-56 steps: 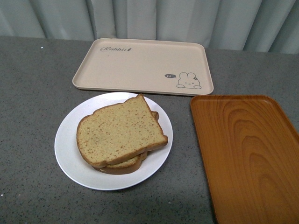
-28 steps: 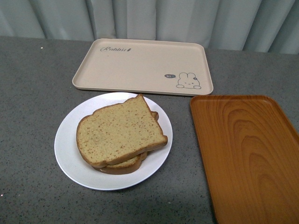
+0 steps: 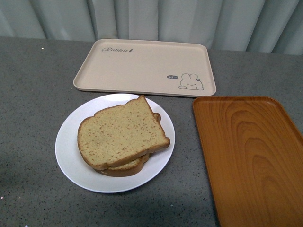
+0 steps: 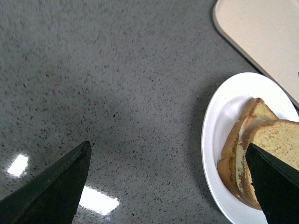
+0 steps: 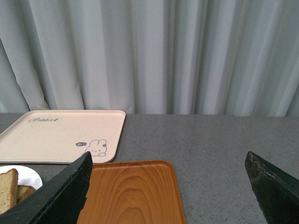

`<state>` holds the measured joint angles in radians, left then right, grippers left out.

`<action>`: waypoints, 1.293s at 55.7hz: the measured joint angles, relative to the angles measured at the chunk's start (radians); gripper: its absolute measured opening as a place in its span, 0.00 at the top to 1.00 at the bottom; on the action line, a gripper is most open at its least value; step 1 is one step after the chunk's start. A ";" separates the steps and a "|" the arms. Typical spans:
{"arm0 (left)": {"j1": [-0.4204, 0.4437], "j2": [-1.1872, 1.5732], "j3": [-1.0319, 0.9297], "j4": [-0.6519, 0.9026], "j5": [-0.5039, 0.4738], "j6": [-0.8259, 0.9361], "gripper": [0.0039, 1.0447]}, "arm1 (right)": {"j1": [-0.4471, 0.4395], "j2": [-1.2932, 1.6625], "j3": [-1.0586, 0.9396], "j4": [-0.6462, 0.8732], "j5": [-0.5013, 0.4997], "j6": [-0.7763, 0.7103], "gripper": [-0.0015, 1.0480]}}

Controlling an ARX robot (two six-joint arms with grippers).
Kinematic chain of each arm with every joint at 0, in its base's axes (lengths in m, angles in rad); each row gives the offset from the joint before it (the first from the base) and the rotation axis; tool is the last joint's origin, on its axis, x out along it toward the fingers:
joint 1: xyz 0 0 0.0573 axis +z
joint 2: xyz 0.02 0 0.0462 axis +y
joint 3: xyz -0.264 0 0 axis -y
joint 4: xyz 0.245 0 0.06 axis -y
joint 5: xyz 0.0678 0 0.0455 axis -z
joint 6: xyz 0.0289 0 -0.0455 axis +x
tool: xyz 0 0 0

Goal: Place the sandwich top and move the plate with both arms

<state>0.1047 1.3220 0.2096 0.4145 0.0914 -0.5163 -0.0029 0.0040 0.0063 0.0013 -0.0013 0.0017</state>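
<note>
1. The left gripper [image 4: 167, 145] holds its black fingers [image 4: 51, 191] wide apart with nothing between them. It is above the bare grey table [image 4: 117, 70], just beside the plate [image 4: 217, 126].
2. The right gripper [image 5: 168, 154] is likewise spread wide and empty. Its camera looks across the orange wood-grain tray [image 5: 133, 191] toward the pale curtain [image 5: 163, 51].
3. The sandwich top [image 3: 120, 135] lies flat on a lower slice [image 3: 125, 169] in the middle of the white plate. It sits slightly askew, so the lower slice's crust peeks out along the near edge.
4. In the front view the plate rests on the table left of centre. It is just in front of the beige rabbit-print tray [image 3: 142, 64], with a narrow strip of table between them.
5. The orange tray lies to the plate's right, apart from it, with its far edge close to the rabbit tray's near right corner.
</note>
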 joint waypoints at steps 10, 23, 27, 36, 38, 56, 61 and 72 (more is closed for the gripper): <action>-0.028 0.196 0.046 0.096 -0.001 -0.090 0.06 | 0.000 0.000 0.000 0.000 0.000 0.000 0.09; -0.080 0.376 0.103 0.183 0.005 -0.213 0.06 | 0.000 0.000 0.000 0.000 0.000 0.000 0.09; -0.097 0.409 0.117 0.196 0.006 -0.238 0.06 | 0.000 0.000 0.000 0.000 0.000 0.000 0.09; -0.135 0.477 0.161 0.219 0.008 -0.299 0.06 | 0.000 0.000 0.000 0.000 0.000 0.000 0.09; -0.141 0.493 0.172 0.223 0.007 -0.311 0.06 | 0.000 0.000 0.000 0.000 0.000 0.000 0.09; -0.179 0.597 0.255 0.231 0.013 -0.380 0.06 | 0.000 0.000 0.000 0.000 0.000 0.000 0.09; -0.188 0.608 0.270 0.229 0.013 -0.391 0.06 | 0.000 0.000 0.000 0.000 0.000 0.000 0.09; -0.201 0.631 0.283 0.223 0.012 -0.410 0.06 | 0.000 0.000 0.000 -0.001 0.000 0.000 0.09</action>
<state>-0.0959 1.9533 0.4923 0.6373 0.1032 -0.9268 -0.0029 0.0040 0.0063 0.0006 -0.0013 0.0017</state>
